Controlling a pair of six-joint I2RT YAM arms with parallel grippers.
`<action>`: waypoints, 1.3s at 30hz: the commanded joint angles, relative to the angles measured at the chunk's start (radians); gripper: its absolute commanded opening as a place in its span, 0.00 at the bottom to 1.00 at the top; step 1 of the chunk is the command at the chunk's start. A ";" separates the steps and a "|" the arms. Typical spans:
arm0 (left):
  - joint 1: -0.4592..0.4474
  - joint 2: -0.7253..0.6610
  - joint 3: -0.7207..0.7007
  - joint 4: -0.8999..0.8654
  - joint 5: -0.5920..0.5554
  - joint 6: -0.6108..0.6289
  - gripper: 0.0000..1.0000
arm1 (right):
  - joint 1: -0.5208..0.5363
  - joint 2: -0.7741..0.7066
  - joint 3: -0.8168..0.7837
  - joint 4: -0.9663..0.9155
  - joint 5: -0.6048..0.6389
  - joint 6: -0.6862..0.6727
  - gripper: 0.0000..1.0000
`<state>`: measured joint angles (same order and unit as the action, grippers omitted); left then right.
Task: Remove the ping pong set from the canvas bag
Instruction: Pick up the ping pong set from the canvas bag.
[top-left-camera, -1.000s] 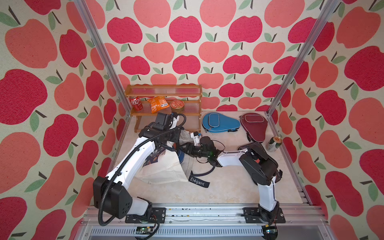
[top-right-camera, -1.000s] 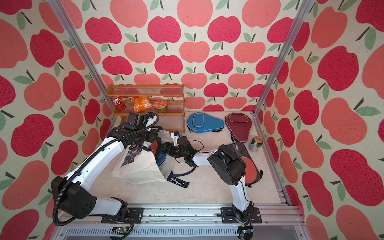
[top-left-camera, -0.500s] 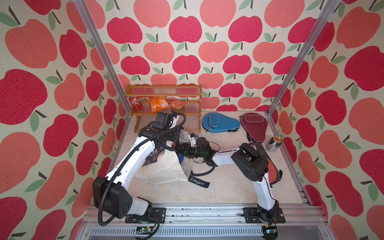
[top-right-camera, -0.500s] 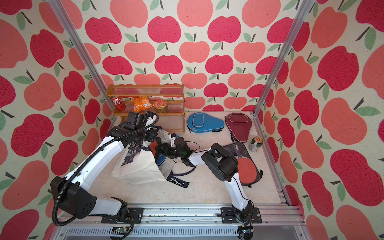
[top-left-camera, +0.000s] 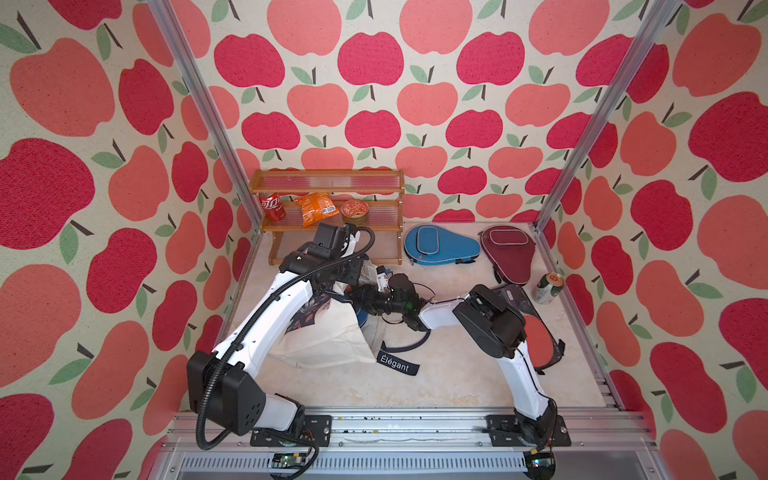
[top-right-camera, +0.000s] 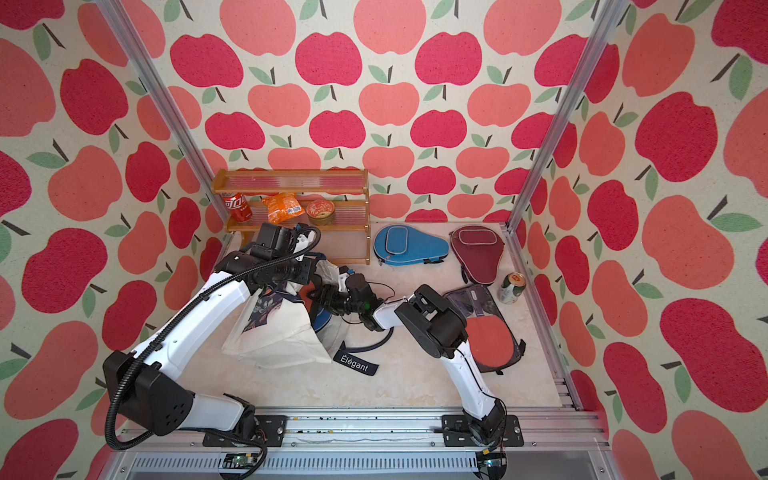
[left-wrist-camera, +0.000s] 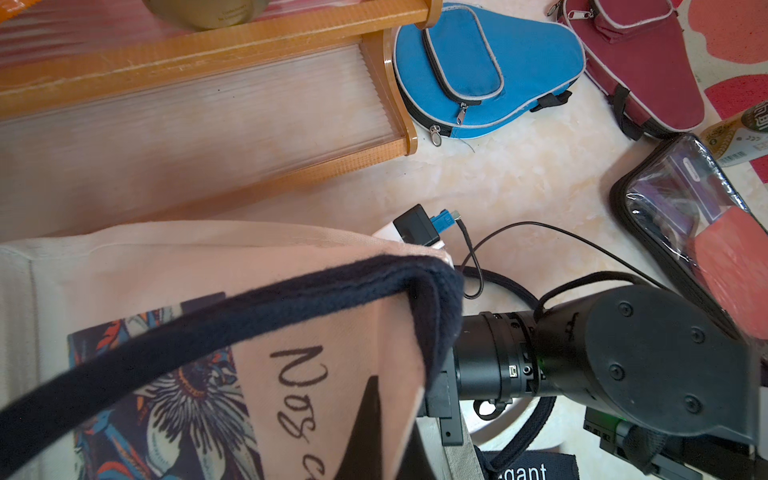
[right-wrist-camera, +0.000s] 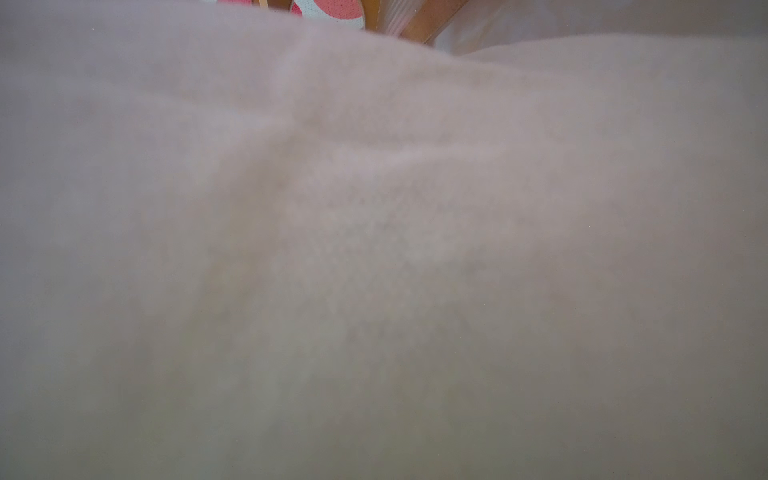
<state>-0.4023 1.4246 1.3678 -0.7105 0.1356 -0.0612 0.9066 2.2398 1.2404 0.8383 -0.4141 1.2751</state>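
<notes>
The cream canvas bag (top-left-camera: 328, 336) with a flower print and dark straps lies left of the middle in both top views, its mouth facing right. My left gripper (top-left-camera: 360, 272) is shut on the bag's upper rim and holds it up; the left wrist view shows the lifted cloth (left-wrist-camera: 316, 266). My right gripper (top-right-camera: 328, 297) reaches into the mouth, its fingers hidden by the bag, and cloth (right-wrist-camera: 374, 249) fills the right wrist view. A blue edge of a ping pong set (top-right-camera: 322, 322) shows inside the mouth.
A blue paddle case (top-left-camera: 440, 247) and a maroon one (top-left-camera: 505, 249) lie at the back. A clear-fronted case with a red paddle (top-left-camera: 538, 336) lies right, behind my right arm, near a green can (top-left-camera: 548, 286). A wooden shelf (top-left-camera: 328, 183) stands back left.
My right arm has pushed leftward, deeper into the bag's mouth, its elbow following. The left gripper has kept its hold on the rim.
</notes>
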 joint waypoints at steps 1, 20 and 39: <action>-0.022 0.003 0.052 0.028 0.021 -0.001 0.00 | 0.003 0.062 0.013 0.027 -0.029 0.053 0.63; -0.034 0.028 0.088 0.028 0.031 0.004 0.00 | 0.022 0.078 -0.014 0.396 0.039 0.155 0.59; -0.051 0.060 0.145 0.014 0.029 0.015 0.00 | 0.043 0.156 0.134 0.081 -0.078 0.144 0.60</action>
<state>-0.4263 1.4944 1.4467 -0.7662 0.0944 -0.0574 0.9257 2.3432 1.3521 0.9264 -0.4290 1.3952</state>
